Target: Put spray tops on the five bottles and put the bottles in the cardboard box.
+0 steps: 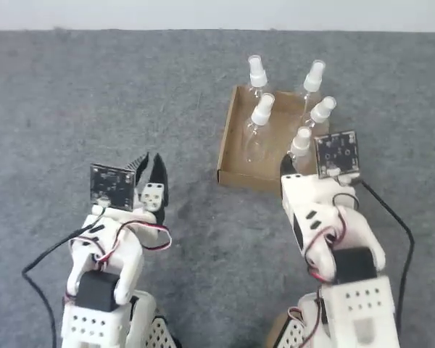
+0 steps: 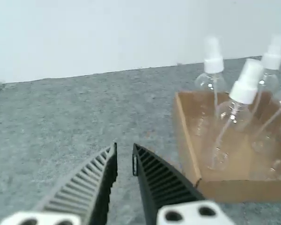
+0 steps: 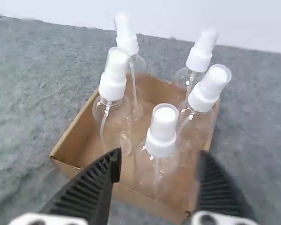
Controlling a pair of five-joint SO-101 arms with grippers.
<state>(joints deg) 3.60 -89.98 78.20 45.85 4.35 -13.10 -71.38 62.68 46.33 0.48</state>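
we log five bottles (image 3: 113,119), spray tops (image 3: 163,127) on, upright in the cardboard box (image 1: 227,135). right claw (image 3: 159,159) spread wide, flanking the nearest bottle. left claw (image 2: 124,148) barely parted above the surface (image 1: 94,87), apart from the box.

Five clear plastic bottles (image 3: 113,117), each capped with a white spray top (image 3: 161,129), stand upright and close together inside the shallow, open cardboard box (image 3: 77,136), which rests flat on the grey desk (image 1: 94,94).
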